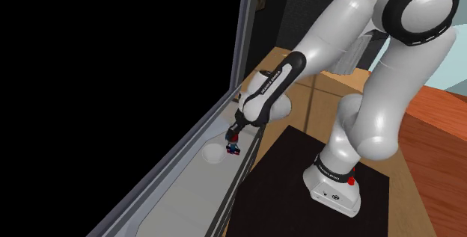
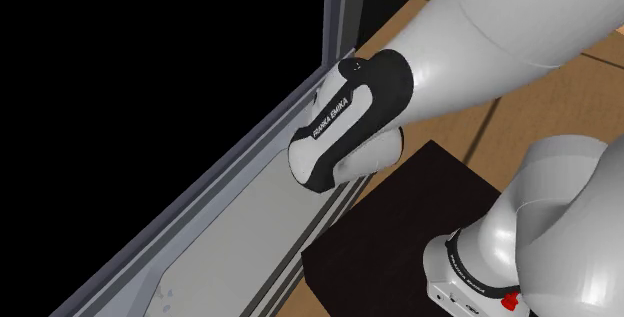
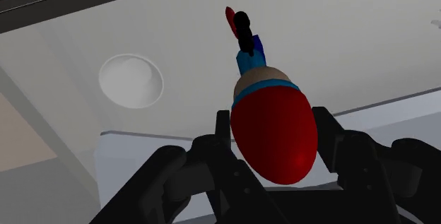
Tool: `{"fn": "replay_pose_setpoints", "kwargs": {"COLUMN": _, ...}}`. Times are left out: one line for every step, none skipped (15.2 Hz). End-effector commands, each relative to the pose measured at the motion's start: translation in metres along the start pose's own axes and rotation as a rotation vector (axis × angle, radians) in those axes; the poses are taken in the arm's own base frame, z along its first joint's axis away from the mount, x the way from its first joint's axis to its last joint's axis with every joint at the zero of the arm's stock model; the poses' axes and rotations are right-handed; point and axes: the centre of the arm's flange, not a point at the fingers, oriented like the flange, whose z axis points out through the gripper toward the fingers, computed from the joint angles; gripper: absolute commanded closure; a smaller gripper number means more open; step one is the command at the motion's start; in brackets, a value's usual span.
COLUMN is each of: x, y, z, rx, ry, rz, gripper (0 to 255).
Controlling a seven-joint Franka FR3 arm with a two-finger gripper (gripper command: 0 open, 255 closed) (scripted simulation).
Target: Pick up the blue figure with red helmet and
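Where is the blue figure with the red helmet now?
In the wrist view the blue figure is clasped in the tool, over the grey surface and apart from the round grey disc.

a long, shallow, pale grey basin point(image 1: 179, 191) runs slantwise up the shoulder view's left half, with a round, lighter grey drain disc point(image 3: 131, 81) set in its floor. a raised grey rim point(image 1: 243, 41) borders the basin's far side, and beyond that rim lies a large black area point(image 1: 112, 63). on the basin's near side is a tan wooden top point(image 1: 323, 105), and reddish-brown wood floor point(image 1: 441, 131) shows at the shoulder view's right
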Motion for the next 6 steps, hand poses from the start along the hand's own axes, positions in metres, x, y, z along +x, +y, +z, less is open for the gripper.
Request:
{"fn": "replay_pose_setpoints", "kwargs": {"x": 0.001, "y": -0.004, "z": -0.010, "rx": -0.001, "ry": -0.001, "rz": -0.003, "gripper": 255}}
{"fn": "replay_pose_setpoints", "kwargs": {"x": 0.002, "y": -0.004, "z": -0.015, "rx": -0.001, "ry": -0.001, "rz": -0.003, "gripper": 255}}
{"fn": "replay_pose_setpoints", "kwargs": {"x": 0.003, "y": -0.005, "z": -0.020, "rx": -0.001, "ry": -0.001, "rz": -0.003, "gripper": 255}}
{"fn": "replay_pose_setpoints", "kwargs": {"x": 0.004, "y": -0.005, "z": -0.025, "rx": -0.001, "ry": -0.001, "rz": -0.003, "gripper": 255}}
{"fn": "replay_pose_setpoints", "kwargs": {"x": 0.005, "y": -0.006, "z": -0.026, "rx": -0.001, "ry": -0.001, "rz": -0.003, "gripper": 255}}
{"fn": "replay_pose_setpoints", "kwargs": {"x": 0.005, "y": -0.006, "z": -0.026, "rx": -0.001, "ry": -0.001, "rz": -0.003, "gripper": 255}}
